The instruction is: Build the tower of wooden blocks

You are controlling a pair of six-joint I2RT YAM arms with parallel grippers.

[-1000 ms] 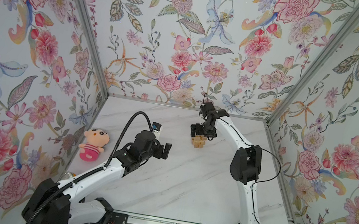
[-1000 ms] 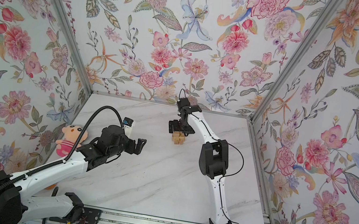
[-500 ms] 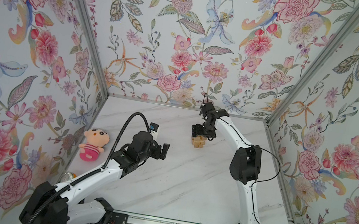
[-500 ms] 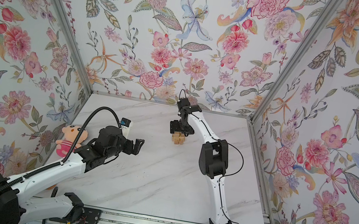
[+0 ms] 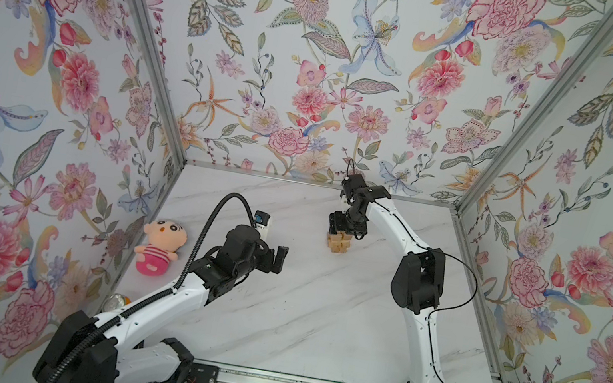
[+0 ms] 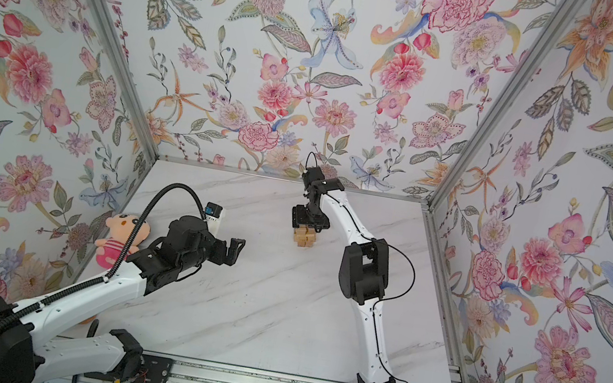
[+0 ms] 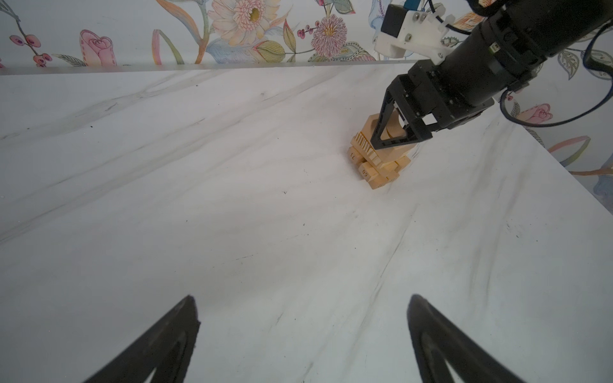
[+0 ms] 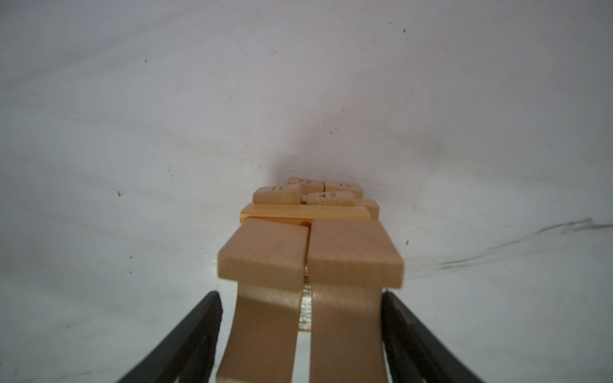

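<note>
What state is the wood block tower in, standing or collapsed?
Standing: the tower rises in stacked crisscross layers off the table.

wood blocks [image 7: 376,177] are looking light tan with dark printed numbers, table [image 5: 278,301] is showing white marble with grey veins, walls [image 5: 319,55] are going full pink-orange-blue floral, doll [image 5: 159,246] is wearing pink stripes

The white table [image 5: 318,312], marbled with grey veins, carries three things. The tower [image 5: 339,243] of tan wood blocks [image 7: 381,164] stands on it towards the back wall. A pink plush doll [image 5: 158,248] lies well left of the tower, somewhat nearer the front. A can [image 5: 116,300], mostly hidden, stands further front-left of the tower at the table's left edge.
</note>
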